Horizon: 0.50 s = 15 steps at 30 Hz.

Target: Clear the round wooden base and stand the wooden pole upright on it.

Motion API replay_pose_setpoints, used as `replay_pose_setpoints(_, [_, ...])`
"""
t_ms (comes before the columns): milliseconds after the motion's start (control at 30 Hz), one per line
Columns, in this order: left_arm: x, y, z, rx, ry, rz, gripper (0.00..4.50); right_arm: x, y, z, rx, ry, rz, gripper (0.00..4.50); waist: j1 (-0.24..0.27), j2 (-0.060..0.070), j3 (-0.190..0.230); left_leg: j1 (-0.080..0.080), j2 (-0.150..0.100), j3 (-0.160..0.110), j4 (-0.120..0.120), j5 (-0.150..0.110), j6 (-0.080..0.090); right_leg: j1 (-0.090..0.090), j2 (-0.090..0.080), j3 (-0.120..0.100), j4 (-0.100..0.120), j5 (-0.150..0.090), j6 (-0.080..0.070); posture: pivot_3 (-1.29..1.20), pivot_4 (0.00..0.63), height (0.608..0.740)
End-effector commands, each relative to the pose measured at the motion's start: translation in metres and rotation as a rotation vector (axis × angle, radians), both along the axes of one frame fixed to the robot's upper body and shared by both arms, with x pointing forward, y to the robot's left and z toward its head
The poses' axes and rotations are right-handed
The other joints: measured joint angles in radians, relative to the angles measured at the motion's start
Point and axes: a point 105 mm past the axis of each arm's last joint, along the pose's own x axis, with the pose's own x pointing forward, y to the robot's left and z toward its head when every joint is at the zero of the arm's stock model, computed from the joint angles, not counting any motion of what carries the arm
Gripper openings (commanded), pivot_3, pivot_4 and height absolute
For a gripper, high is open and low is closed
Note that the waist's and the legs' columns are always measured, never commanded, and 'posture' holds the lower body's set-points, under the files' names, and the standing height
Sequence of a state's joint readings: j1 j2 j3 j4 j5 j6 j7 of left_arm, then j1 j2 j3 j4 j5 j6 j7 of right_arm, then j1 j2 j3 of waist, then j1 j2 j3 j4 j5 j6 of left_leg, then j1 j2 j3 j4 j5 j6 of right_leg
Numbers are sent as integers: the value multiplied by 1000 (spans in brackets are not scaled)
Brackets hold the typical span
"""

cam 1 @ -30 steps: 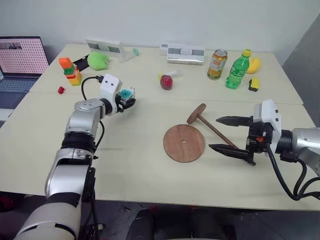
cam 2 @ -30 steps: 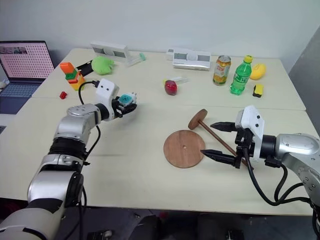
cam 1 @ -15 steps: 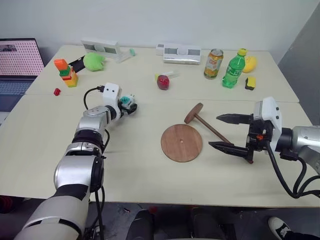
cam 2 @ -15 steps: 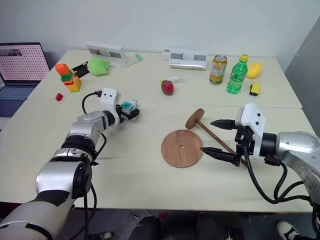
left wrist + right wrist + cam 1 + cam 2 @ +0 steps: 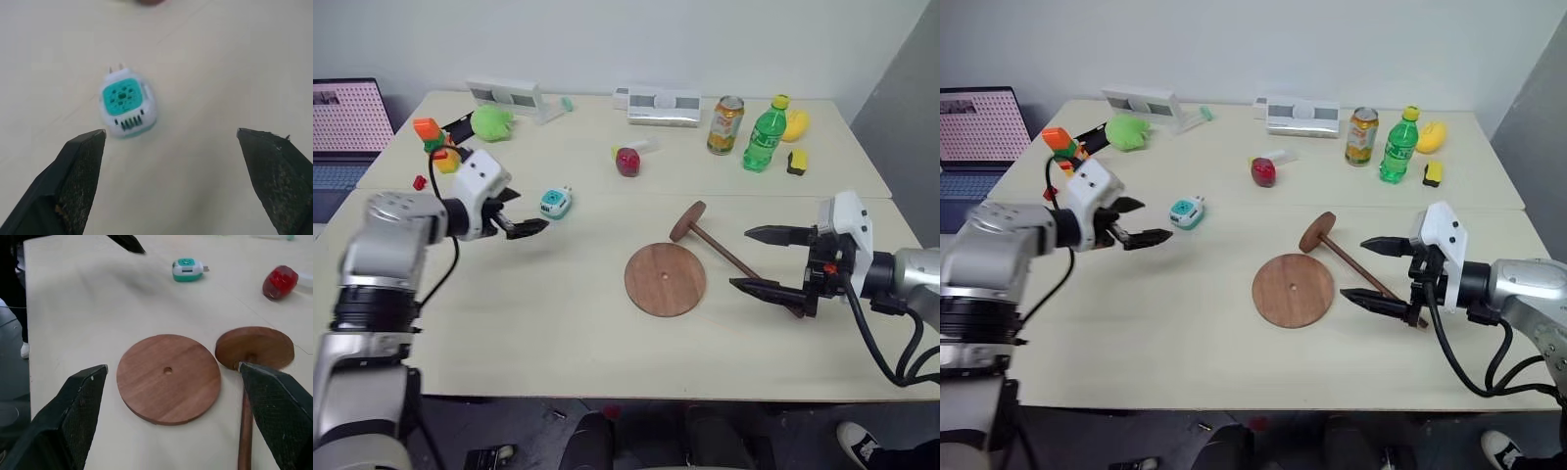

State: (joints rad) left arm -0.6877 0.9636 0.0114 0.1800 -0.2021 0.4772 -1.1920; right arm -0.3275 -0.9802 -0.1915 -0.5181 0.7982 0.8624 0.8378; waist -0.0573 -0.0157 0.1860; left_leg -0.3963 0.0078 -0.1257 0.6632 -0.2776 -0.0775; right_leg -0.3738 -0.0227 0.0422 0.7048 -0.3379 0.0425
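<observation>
The round wooden base (image 5: 665,279) lies flat and bare near the table's middle, its small centre hole showing. Just right of it the wooden pole (image 5: 732,258) lies on its side, its end disc (image 5: 687,221) propped at the far end. My right gripper (image 5: 766,260) is open at the pole's near end, one finger over it and one beside it, apart from the wood. My left gripper (image 5: 527,222) hangs open above the table at the left. A small teal and white plug-in device (image 5: 555,203) sits on the table just beyond its fingertips, also in the left wrist view (image 5: 127,104).
Along the table's far side stand a red fruit-like toy (image 5: 626,162), a can (image 5: 725,98), a green bottle (image 5: 760,134), yellow items (image 5: 797,162), two white boxes (image 5: 663,105), a green toy (image 5: 490,121) and stacked blocks (image 5: 435,142). A laptop (image 5: 347,122) sits at far left.
My left gripper opened and left the teal device on the table, then drew back toward the left and rose. The right gripper stayed put. The camera view shifted slightly.
</observation>
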Motion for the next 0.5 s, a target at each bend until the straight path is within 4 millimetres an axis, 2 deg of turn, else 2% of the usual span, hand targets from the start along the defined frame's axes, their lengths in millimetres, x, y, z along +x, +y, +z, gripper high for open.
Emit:
replay_pose_setpoints(33, [-34,-23,11,21,4,-333,4483,24,-17,6,-115,45,-151,4500,0,2,0,1,0,1,-1,0,0,0,0,1,0,0,0,0,150,740])
replay_pose_setpoints(133, [-47,-42,13,4,5,-514,4483,40,-28,-8,-244,232,-260,4500,-1,2,1,1,1,2,-1,-2,3,-1,1,2,1,0,0,0,150,740])
replay_pose_setpoints(233, [-49,-60,9,1,8,-614,4483,50,-22,-17,-318,372,-287,4500,-1,2,1,0,1,2,-1,-2,4,-2,1,1,1,0,0,0,150,740])
replay_pose_setpoints(500, [-52,-92,-5,-34,15,-736,4483,85,-11,-41,-519,565,-403,4500,-17,2,1,-5,1,4,0,-1,2,-11,1,4,4,0,0,0,150,740])
